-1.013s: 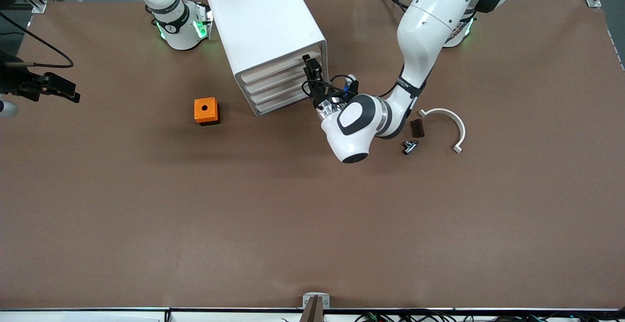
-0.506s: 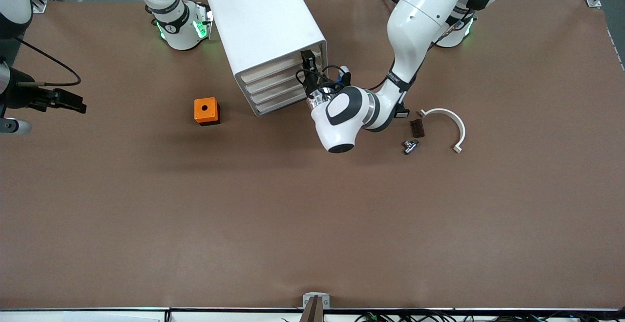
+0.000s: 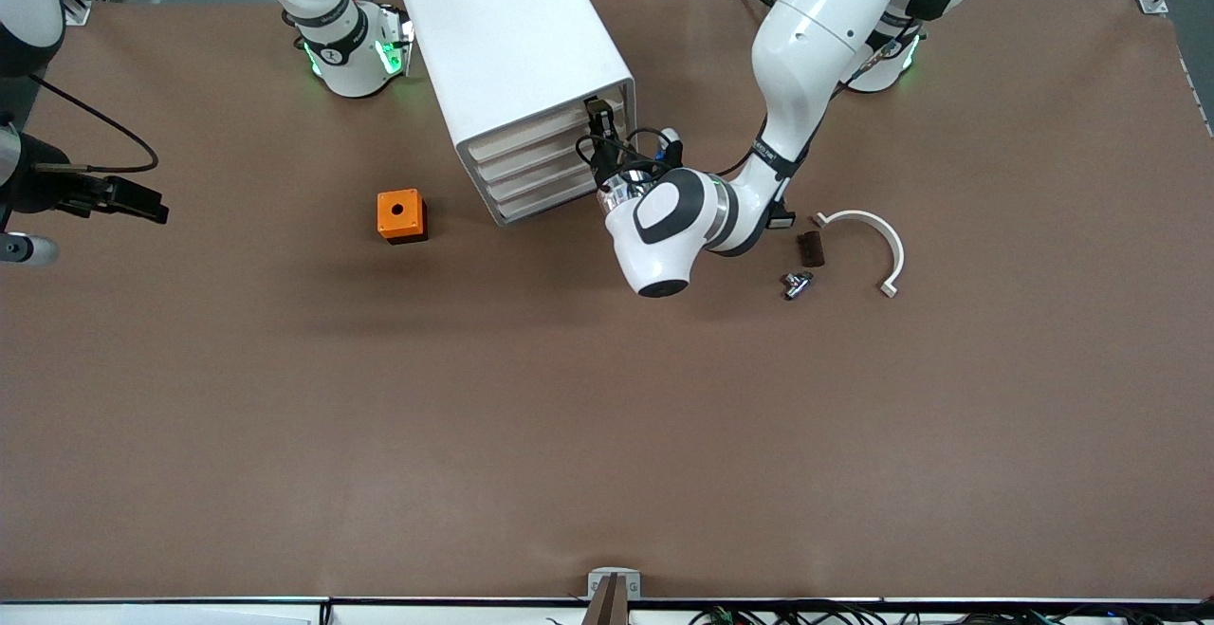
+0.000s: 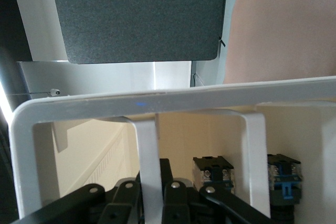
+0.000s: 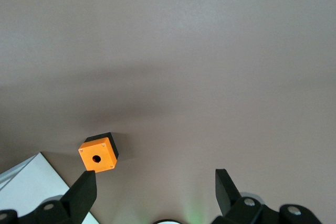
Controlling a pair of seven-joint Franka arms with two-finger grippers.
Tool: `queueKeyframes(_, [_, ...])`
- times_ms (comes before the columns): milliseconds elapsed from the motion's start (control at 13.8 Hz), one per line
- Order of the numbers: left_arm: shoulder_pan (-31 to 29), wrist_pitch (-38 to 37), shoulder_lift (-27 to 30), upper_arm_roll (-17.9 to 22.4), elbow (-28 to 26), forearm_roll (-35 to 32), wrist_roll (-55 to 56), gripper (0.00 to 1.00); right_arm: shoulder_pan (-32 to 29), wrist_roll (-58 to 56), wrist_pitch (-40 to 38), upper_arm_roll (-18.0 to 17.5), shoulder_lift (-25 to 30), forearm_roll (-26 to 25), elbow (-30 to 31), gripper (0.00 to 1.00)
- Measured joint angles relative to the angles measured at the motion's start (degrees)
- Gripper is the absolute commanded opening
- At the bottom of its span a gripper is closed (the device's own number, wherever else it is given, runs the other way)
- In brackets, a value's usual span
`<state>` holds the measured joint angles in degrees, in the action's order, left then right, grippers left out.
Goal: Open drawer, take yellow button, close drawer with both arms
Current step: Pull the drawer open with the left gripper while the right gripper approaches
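The left gripper (image 3: 597,122) sits at the front of the top drawer (image 3: 531,129) of the white cabinet (image 3: 507,37), its fingers (image 4: 126,203) narrowed on either side of the drawer's white handle bar (image 4: 147,166). The button cannot be told apart among the small black and blue parts inside. The right gripper (image 5: 157,190) waits with fingers spread wide, high over the right arm's end of the brown surface (image 3: 569,435), the orange cube (image 3: 399,215) below it.

The cabinet (image 3: 517,75) stands on the table (image 3: 607,435) between the two arm bases; the cube (image 3: 400,215) lies near it, toward the right arm's end and nearer the front camera; the left hand (image 3: 597,119) is at the top drawer's (image 3: 531,137) front; the curved bracket (image 3: 871,246) and two small parts lie toward the left arm's end; the right hand (image 3: 133,196) hangs over the table's right-arm end.
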<state>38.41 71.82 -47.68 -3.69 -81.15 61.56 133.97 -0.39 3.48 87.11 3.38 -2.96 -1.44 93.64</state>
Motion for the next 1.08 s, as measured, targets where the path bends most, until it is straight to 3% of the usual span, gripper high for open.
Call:
queueKeyframes(289, [-3.7, -0.1, -0.1, 0.0, 0.0, 0.0, 0.0, 0.11, 2.9, 9.4, -0.9, -0.3, 0.0, 0.4, 0.0, 1.0])
queueKeyframes(796, [-13.3, -0.1, -0.3, 0.1, 0.3, 0.3, 0.0, 0.14, 13.4, 30.5, -1.1, -0.8, -0.1, 5.5, 0.1, 1.0])
queueKeyframes(1085, [-15.5, -0.2, -0.3, 0.1, 0.4, -0.2, 0.0, 0.17, 19.5, 39.4, -0.6, -0.8, -0.1, 6.0, 0.1, 1.0])
